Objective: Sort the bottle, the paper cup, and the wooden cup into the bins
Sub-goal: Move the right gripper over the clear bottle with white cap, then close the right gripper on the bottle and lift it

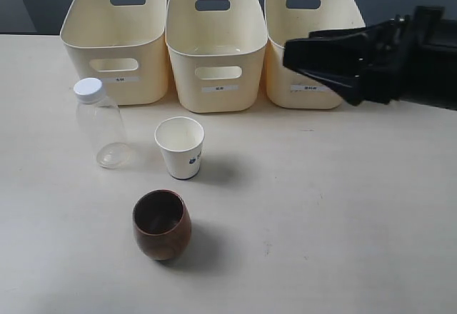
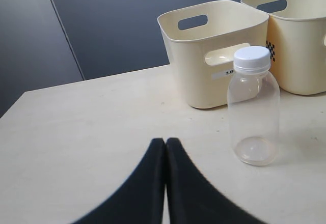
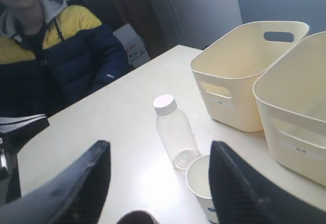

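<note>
The clear bottle with a white cap stands upright at the left, in front of the left bin. The white paper cup stands before the middle bin. The brown wooden cup sits nearer the front. My right gripper hovers open and empty in front of the right bin. In its wrist view the right gripper looks down on the bottle, paper cup and wooden cup rim. My left gripper is shut and empty, short of the bottle.
The three cream bins stand in a row along the table's back. A person in a yellow and navy jacket sits beyond the table's left end. The left bin stands just behind the bottle.
</note>
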Controlling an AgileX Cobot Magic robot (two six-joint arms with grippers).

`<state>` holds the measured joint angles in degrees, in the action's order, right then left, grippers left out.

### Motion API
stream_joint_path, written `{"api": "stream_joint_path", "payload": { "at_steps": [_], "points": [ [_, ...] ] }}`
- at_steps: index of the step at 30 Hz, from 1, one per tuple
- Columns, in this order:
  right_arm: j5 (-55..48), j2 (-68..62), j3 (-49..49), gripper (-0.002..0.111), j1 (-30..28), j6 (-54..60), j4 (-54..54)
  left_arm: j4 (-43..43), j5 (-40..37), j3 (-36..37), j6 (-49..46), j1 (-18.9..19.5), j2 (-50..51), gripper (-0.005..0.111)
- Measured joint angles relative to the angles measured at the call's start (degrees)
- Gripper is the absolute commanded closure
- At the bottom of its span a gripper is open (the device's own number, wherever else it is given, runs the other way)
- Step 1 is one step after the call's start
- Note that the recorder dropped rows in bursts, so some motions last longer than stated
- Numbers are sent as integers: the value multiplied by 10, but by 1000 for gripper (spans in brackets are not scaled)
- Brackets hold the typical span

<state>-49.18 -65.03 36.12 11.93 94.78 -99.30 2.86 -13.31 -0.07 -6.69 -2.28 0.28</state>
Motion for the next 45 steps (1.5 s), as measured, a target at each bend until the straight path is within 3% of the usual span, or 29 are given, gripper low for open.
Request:
{"api": "stream_joint_path", "payload": {
  "at_steps": [9, 16, 31, 45],
  "points": [
    [168, -121, 100, 52, 176, 88, -1, 0, 0, 0, 0, 0, 0, 107],
    [182, -234, 186, 30, 250, 130, -1, 0, 0, 0, 0, 0, 0, 107],
    [224, -415, 336, 32, 313, 132, -1, 0, 0, 0, 0, 0, 0, 107],
    [240, -544, 467, 33, 317, 132, -2, 0, 0, 0, 0, 0, 0, 107]
  ]
}}
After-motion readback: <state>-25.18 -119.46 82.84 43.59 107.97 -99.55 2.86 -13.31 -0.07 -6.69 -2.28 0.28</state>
